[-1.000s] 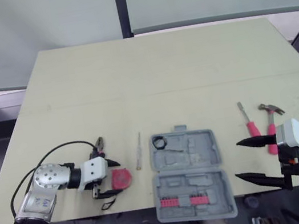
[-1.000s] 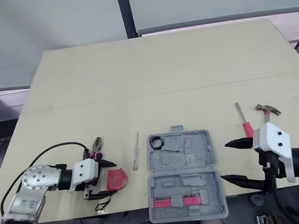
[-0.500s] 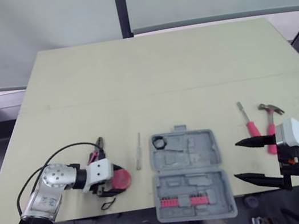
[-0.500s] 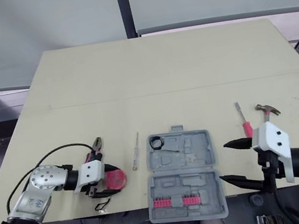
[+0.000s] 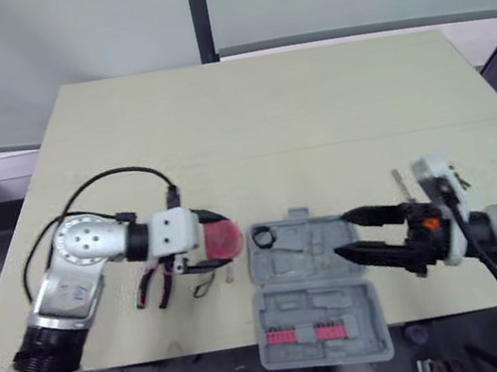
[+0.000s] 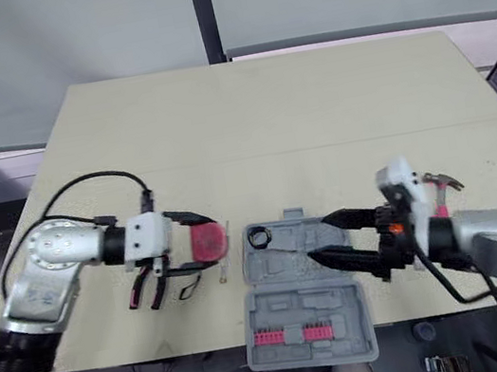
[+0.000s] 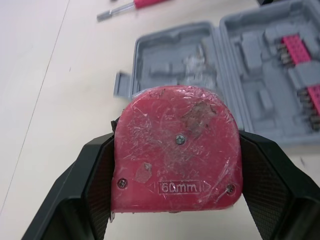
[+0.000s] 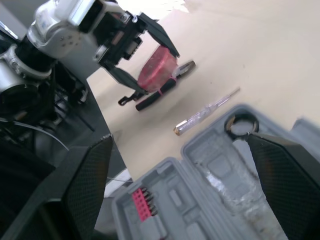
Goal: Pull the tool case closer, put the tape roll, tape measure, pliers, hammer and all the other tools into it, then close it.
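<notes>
Left hand [image 5: 223, 241] – both black fingers closed against the narrow edges of the red tape measure [image 7: 175, 155], which fills the gap between them; its wrist strap hangs below.

Right hand [image 5: 340, 234] – fingers spread wide, nothing between them. They reach over the right side of the tool case's far half.

Tool case [image 5: 322, 300] – grey, lying open and flat at the worktop's [image 5: 246, 119] near edge. It sits just ahead of the left hand's fingertips and beneath the right hand's.

Tape roll [image 5: 263, 237] – small black ring in the far-left recess of the case, between the two hands and nearer the left one.

Bit set [image 5: 299, 334] – red row in the case's near half, below and short of the right hand.

Tester screwdriver [image 8: 206, 112] – clear handle, on the worktop between the left hand and the case.

Pliers [image 5: 155, 284] – red-handled, on the worktop just beneath and behind the left hand.

Hammer [image 6: 442, 181] – behind the right hand's wrist, mostly hidden.
</notes>
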`<state>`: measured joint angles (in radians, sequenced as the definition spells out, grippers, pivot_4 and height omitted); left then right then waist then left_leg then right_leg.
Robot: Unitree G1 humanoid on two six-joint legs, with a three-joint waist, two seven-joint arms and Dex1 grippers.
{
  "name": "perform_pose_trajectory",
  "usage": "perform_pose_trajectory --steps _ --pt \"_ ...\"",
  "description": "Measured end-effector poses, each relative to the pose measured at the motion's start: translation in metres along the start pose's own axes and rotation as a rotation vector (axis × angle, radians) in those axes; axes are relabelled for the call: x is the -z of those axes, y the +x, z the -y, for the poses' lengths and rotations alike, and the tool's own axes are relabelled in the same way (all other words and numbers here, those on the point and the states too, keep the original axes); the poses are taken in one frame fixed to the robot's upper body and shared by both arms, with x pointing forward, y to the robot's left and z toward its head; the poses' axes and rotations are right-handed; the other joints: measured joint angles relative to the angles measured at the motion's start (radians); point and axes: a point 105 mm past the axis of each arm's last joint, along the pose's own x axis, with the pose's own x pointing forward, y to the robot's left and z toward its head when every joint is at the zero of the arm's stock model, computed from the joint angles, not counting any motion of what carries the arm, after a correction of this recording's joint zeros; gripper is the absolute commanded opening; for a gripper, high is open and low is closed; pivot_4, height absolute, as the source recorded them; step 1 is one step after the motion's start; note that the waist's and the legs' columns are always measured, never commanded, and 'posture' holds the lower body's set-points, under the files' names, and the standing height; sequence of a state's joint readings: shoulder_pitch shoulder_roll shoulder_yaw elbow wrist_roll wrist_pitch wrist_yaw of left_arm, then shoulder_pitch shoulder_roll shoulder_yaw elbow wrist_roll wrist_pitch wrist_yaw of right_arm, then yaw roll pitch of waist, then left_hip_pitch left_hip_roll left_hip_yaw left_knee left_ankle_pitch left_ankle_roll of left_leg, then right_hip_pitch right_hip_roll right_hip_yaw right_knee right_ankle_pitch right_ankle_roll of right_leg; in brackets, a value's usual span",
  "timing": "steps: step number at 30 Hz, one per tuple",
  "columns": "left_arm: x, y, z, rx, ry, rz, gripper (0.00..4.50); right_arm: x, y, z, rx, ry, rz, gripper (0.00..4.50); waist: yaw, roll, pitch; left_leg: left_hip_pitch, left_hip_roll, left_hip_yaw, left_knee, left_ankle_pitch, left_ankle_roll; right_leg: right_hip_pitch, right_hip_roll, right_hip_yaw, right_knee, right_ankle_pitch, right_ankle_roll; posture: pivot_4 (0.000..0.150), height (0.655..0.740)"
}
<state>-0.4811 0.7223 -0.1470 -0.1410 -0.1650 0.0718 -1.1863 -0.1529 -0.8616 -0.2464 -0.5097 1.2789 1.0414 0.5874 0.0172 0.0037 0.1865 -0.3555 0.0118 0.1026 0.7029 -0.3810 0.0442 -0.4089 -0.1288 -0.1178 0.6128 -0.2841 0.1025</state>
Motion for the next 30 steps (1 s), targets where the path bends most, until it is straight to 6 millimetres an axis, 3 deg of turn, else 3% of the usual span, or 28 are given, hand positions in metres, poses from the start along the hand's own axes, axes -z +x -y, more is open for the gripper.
perform_pose_trajectory --steps 3,8,20,23,29,30 --pt "-0.009 0.011 -0.001 0.005 0.031 0.039 3.01 -0.005 0.019 0.002 -0.041 0.146 0.019 4.50 -0.002 0.000 0.000 0.000 0.000 0.001 0.000 0.001 0.000 -0.001 0.003 -0.003 0.001 0.000 0.000 0.150 0.7400" --pt "-0.021 0.029 -0.002 0.018 0.082 0.082 3.01 -0.011 0.040 -0.005 -0.107 0.219 0.011 4.50 0.004 0.000 0.000 -0.001 0.000 0.001 0.000 0.001 0.000 0.000 0.004 -0.003 0.001 0.000 0.000 0.150 0.7400" --pt "-0.036 0.050 -0.009 -0.001 0.136 0.117 3.01 -0.003 0.069 -0.001 -0.111 0.358 -0.037 4.50 0.004 0.000 0.000 -0.003 -0.001 0.000 0.001 0.002 0.002 -0.001 0.004 -0.010 0.001 0.000 0.001 0.150 0.7400" --pt "-0.037 0.054 -0.008 0.005 0.135 0.124 3.01 -0.005 0.072 0.002 -0.105 0.368 -0.030 3.71 0.005 0.000 0.000 -0.003 -0.001 -0.001 0.001 0.002 0.002 -0.001 0.004 -0.011 0.001 0.000 0.001 0.150 0.7400" --pt "-0.036 0.054 -0.011 -0.001 0.137 0.115 3.01 -0.004 0.073 0.006 -0.093 0.389 -0.025 0.65 0.006 0.000 0.000 -0.004 -0.001 -0.002 0.001 0.002 0.002 -0.001 0.003 -0.012 0.000 0.000 0.001 0.150 0.7400" --pt "-0.036 0.054 -0.012 -0.009 0.150 0.106 3.01 -0.005 0.073 0.007 -0.094 0.399 -0.018 0.50 0.006 0.000 0.000 -0.005 -0.001 -0.002 0.002 0.002 0.002 -0.001 0.003 -0.012 0.000 0.000 0.001 0.150 0.7400"
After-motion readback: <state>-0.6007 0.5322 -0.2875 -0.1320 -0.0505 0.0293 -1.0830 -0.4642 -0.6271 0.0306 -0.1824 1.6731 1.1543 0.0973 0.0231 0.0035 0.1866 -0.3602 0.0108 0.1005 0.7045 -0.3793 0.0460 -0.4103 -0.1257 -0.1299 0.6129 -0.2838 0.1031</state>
